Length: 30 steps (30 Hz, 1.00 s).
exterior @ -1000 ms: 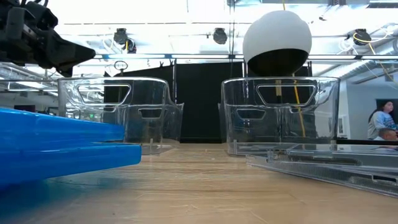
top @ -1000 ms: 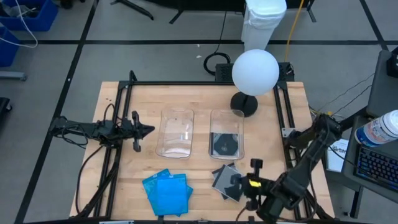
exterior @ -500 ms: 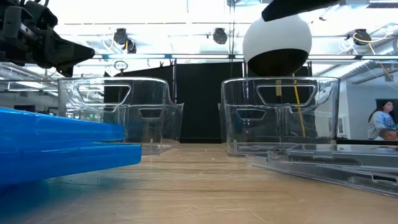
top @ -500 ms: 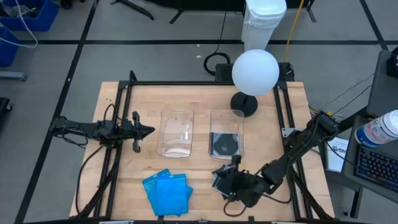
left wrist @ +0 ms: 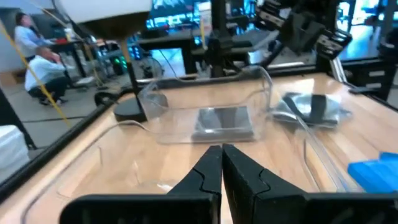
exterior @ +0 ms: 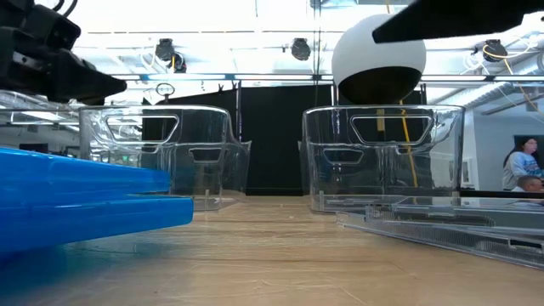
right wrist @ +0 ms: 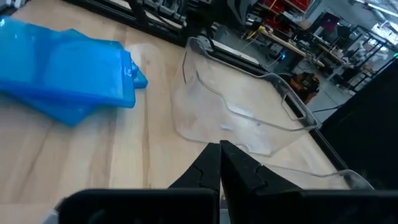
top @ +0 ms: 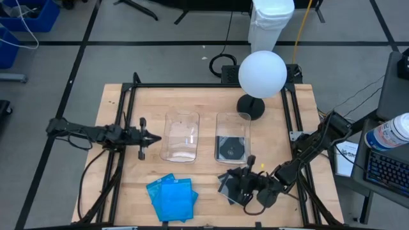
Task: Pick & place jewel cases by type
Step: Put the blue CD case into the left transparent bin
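Several bright blue jewel cases (top: 171, 195) lie stacked near the table's front edge, also in the right wrist view (right wrist: 68, 68). Clear grey jewel cases (top: 223, 181) lie to their right, flat on the wood (exterior: 450, 225). One grey case with a disc (top: 231, 148) lies in the right clear bin (top: 233, 121). The left clear bin (top: 180, 135) holds nothing. My right gripper (top: 231, 183) hovers shut above the grey cases on the table, fingers (right wrist: 219, 152) pointing toward the left bin. My left gripper (top: 153, 137) is shut and level, just left of the left bin.
A lamp with a white globe (top: 262, 73) stands on a black base (top: 251, 107) at the far side, behind the right bin. A black frame rail (top: 291, 115) runs along the table's edges. People sit in the room beyond the table (exterior: 523, 170).
My right gripper has come down and swung from the near right corner toward the table's left, tipping level, and now hangs over the grey cases. It stays shut. My left gripper has rolled a little in place. No case has moved.
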### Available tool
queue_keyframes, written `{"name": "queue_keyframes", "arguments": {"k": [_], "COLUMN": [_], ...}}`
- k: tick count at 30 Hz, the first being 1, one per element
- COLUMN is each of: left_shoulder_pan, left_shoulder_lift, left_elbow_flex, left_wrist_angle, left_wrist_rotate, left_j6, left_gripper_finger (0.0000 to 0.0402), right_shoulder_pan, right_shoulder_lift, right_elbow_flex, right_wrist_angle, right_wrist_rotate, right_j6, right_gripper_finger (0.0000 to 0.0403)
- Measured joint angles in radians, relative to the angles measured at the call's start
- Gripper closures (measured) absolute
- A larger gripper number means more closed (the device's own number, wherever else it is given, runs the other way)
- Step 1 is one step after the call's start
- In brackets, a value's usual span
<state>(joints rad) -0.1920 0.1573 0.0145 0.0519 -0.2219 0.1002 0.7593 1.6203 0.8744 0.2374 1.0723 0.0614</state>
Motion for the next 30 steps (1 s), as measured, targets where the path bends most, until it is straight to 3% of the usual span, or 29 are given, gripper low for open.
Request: {"name": "queue_keyframes", "arguments": {"k": [8, 15, 17, 22, 30], "left_shoulder_pan": [-0.029, -0.170, -0.205, -0.267, -0.313], "left_shoulder_lift": [0.088, 0.205, 0.238, 0.312, 0.398], "left_elbow_flex": [-0.003, 0.037, 0.061, 0.142, 0.230], "left_wrist_angle": [0.109, 0.214, 0.212, 0.212, 0.214], "left_wrist_rotate": [0.054, -0.124, -0.180, -0.221, -0.221], "left_j6": [-0.005, 0.055, 0.078, 0.104, 0.095], "left_gripper_finger": [0.0380, 0.0381, 0.0381, 0.0380, 0.0380], "right_shoulder_pan": [0.027, 0.063, 0.030, -0.106, -0.298], "right_shoulder_lift": [-0.067, -0.288, -0.391, -0.655, -0.982], "right_elbow_flex": [-0.016, -0.248, -0.346, -0.561, -0.617], "right_wrist_angle": [-0.028, 0.101, 0.198, 0.414, 0.165], "right_wrist_rotate": [0.058, 0.090, -0.018, -0.480, -0.906], "right_j6": [-0.025, 0.016, 0.010, -0.112, -0.111], "right_gripper_finger": [0.0403, 0.0403, 0.0403, 0.0403, 0.0403]}}
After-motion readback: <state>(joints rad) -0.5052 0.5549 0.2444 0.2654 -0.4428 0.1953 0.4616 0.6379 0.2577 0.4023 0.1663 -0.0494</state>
